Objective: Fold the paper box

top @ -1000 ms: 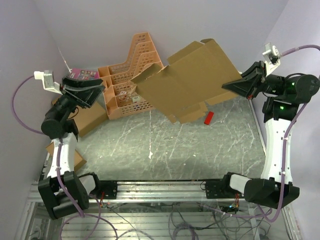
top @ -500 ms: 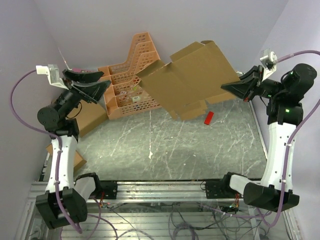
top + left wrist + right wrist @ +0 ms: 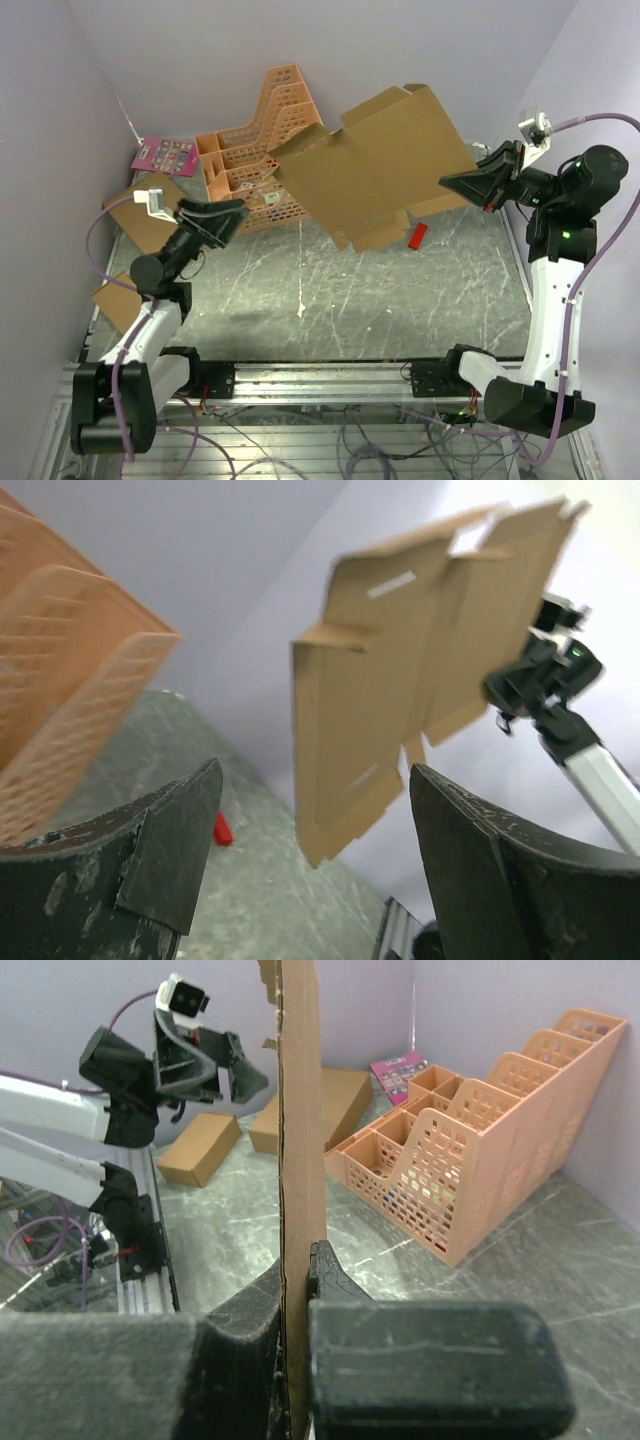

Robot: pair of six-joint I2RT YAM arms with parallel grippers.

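Now | paper box [image 3: 385, 160] aloft, long axis left-right | right pincer [image 3: 449, 181] clamps its edge | left pincer [image 3: 232, 218] wide

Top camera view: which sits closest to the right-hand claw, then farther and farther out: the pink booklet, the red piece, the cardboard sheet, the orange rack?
Starting from the right gripper:
1. paper box, clamped in it.
2. red piece, just below it in the picture.
3. orange rack, back, left of centre.
4. pink booklet, far left corner.
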